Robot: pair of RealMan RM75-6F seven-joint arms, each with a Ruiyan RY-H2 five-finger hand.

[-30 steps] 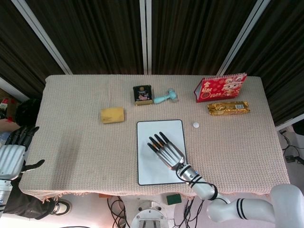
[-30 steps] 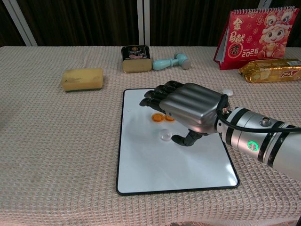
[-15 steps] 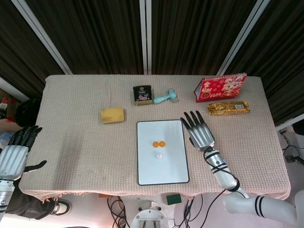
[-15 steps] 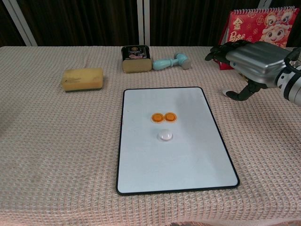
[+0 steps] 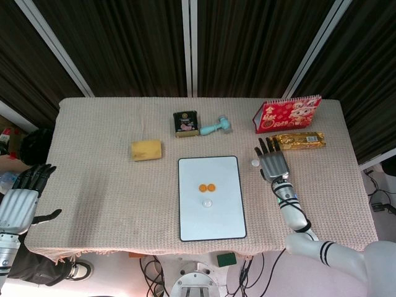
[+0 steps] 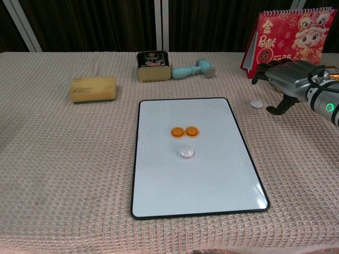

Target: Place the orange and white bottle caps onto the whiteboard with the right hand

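Observation:
Two orange caps (image 6: 184,132) (image 5: 206,187) lie side by side on the whiteboard (image 6: 212,185) (image 5: 223,219), with a white cap (image 6: 186,152) (image 5: 207,202) just in front of them. Another white cap (image 6: 256,103) (image 5: 255,163) rests on the cloth to the right of the board. My right hand (image 6: 288,79) (image 5: 273,161) hovers palm down just right of that loose cap, fingers spread and holding nothing. My left hand (image 5: 21,198) hangs off the table's left edge, open and empty.
Behind the board are a yellow sponge (image 6: 92,88), a dark tin (image 6: 153,65) and a light blue toy hammer (image 6: 193,69). A red calendar (image 6: 291,34) and a gold snack packet (image 6: 303,78) stand at the back right, close to my right hand.
My right hand left the whiteboard, where it had covered the caps, and swung right to beside the loose white cap. The three caps on the board are now uncovered. The left hand barely moved.

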